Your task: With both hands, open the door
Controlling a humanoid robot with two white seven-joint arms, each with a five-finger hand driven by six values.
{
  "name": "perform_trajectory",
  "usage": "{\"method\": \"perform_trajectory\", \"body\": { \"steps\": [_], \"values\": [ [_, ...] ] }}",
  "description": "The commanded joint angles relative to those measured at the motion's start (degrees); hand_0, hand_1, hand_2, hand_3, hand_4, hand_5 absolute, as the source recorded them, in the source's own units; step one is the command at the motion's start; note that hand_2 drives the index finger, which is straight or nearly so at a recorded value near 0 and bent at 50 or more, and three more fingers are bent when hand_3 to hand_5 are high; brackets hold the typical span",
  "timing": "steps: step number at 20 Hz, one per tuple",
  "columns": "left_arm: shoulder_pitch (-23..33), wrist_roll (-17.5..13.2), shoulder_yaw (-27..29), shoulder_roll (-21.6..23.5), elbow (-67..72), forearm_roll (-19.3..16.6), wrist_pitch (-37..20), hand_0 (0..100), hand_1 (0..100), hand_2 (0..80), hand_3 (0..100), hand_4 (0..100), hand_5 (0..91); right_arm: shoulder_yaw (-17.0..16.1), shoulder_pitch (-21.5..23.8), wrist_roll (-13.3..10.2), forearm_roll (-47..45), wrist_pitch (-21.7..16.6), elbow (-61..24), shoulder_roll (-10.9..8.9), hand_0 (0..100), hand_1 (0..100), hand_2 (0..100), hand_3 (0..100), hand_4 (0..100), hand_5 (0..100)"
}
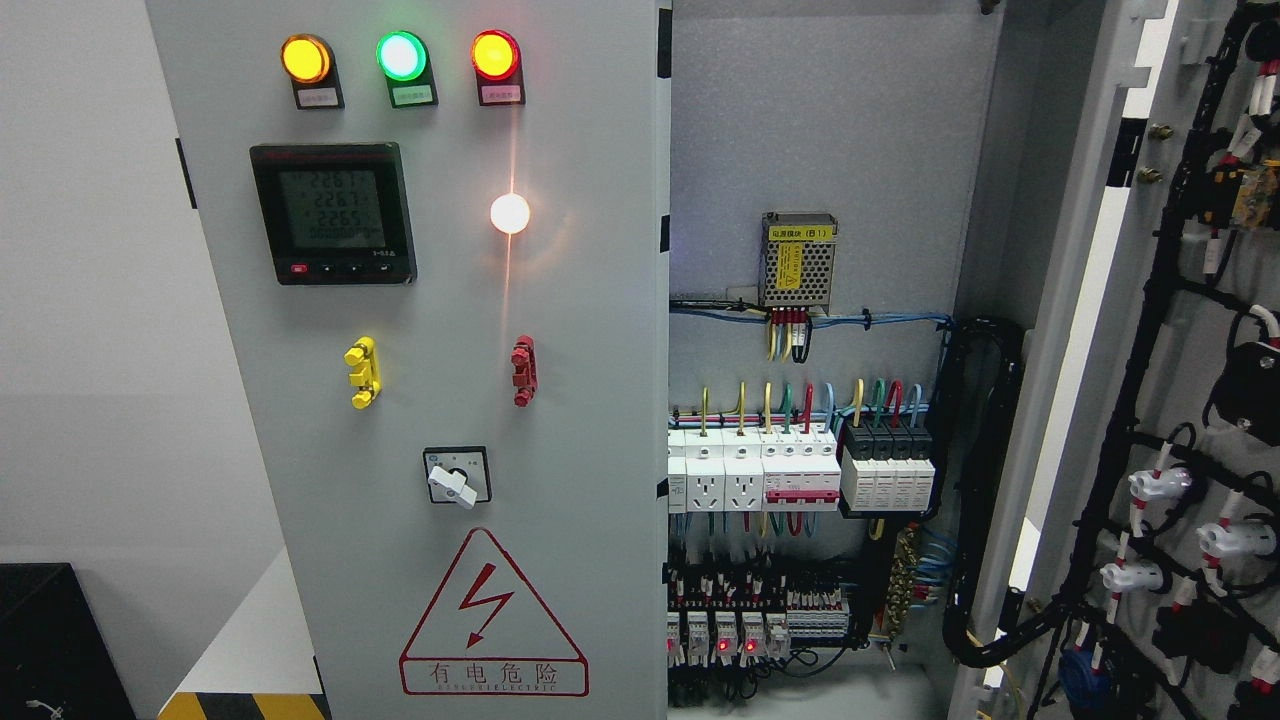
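Grey steel right cabinet door (1150, 380), swung open; grey left door (430, 400) closed. Hands: unseen, state undeterminable. Risk: blind reach snagging exposed black wiring loom (1120, 500).

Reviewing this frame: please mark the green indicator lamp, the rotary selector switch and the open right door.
green indicator lamp (401, 55), head view, centre of lens.
rotary selector switch (452, 487), head view, white knob.
open right door (1085, 330), head view, its pale inner edge.
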Motion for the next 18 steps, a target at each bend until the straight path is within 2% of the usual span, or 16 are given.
{"method": "perform_trajectory", "body": {
  "steps": [1,8,11,18],
  "values": [
    [1.73,-0.12,0.19,-2.52,-0.75,0.04,0.04,0,0,0.0,0,0,0.0,5.15,1.55,0.09,-1.67,-1.48,-23.54,-0.59,19,0,0,0,0,0],
    [1.73,-0.12,0.19,-2.61,-0.75,-0.05,0.13,0,0,0.0,0,0,0.0,8.50,1.03,-0.17,-1.67,-1.65,-36.90,-0.77,19,0,0,0,0,0],
    [1.64,-0.12,0.19,-2.52,-0.75,-0.05,0.04,0,0,0.0,0,0,0.0,10.08,-1.34,-0.26,-1.67,-2.35,-40.24,-2.35,19,0,0,0,0,0],
    [1.73,-0.12,0.19,-2.61,-0.75,-0.05,0.04,0,0,0.0,0,0,0.0,10.17,-7.84,-0.17,-1.67,-2.44,-42.19,-2.88,19,0,0,0,0,0]
  ]
}}
